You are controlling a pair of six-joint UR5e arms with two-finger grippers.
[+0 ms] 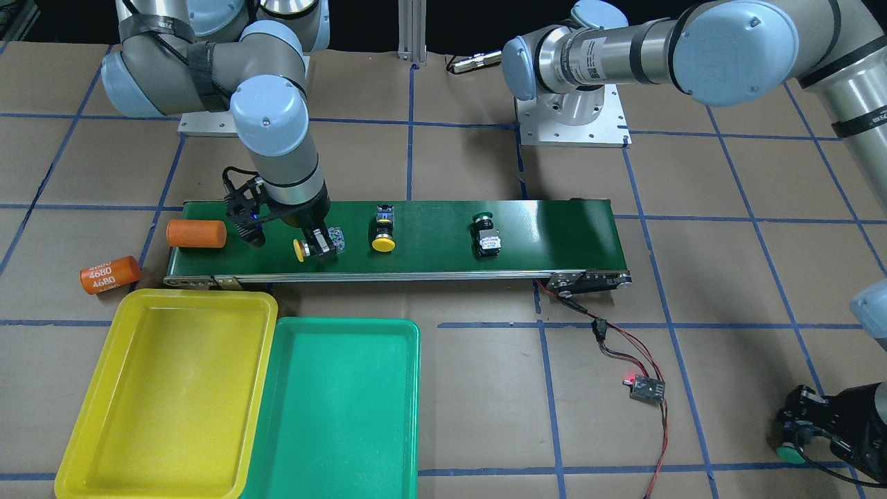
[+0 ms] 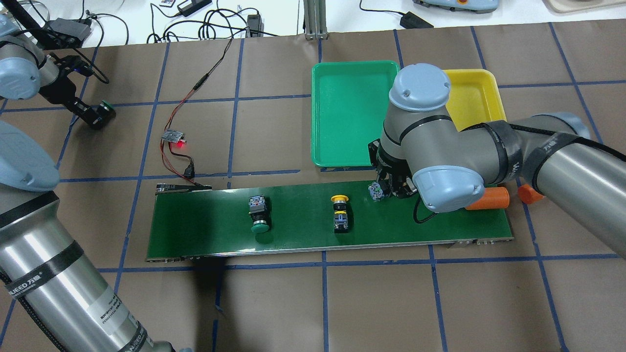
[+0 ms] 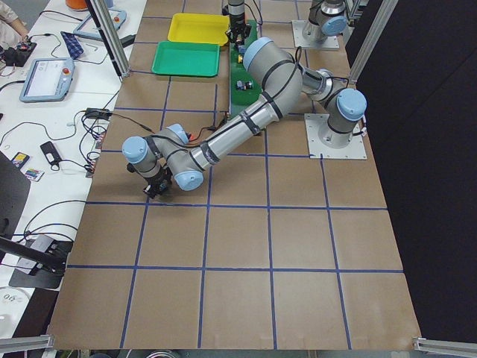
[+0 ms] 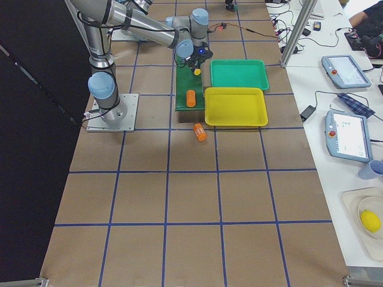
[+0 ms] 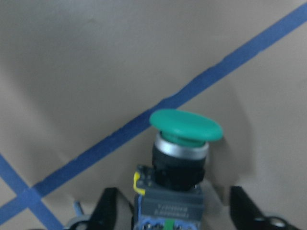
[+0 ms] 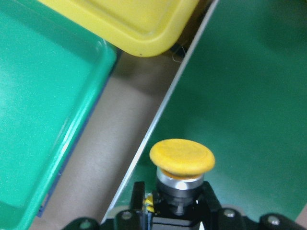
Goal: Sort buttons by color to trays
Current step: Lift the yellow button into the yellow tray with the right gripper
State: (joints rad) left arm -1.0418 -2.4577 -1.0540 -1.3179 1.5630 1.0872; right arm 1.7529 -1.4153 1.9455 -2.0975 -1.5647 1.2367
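Now right pincer [image 1: 320, 248] tight on yellow button [image 1: 299, 250] near yellow tray [image 1: 201, 296]; left pincer [image 5: 172, 211] spread about green button [image 5: 186, 125].

Partly hidden behind right arm [image 2: 440, 146] in overhead view: yellow tray [image 2: 477, 93]. Cropped at lower edge of wrist views: left hand [image 5: 172, 196], green button [image 5: 184, 143] body, yellow button [image 6: 182, 157] body.

green conveyor belt [image 1: 429, 239], orange cylinders [image 1: 196, 233]

Yellow tray [image 1: 166, 395], teal tray [image 1: 339, 409] glossy plastic; conveyor belt [image 1: 429, 249] smooth, shiny; table cover [image 1: 727, 277] matt brown paper.
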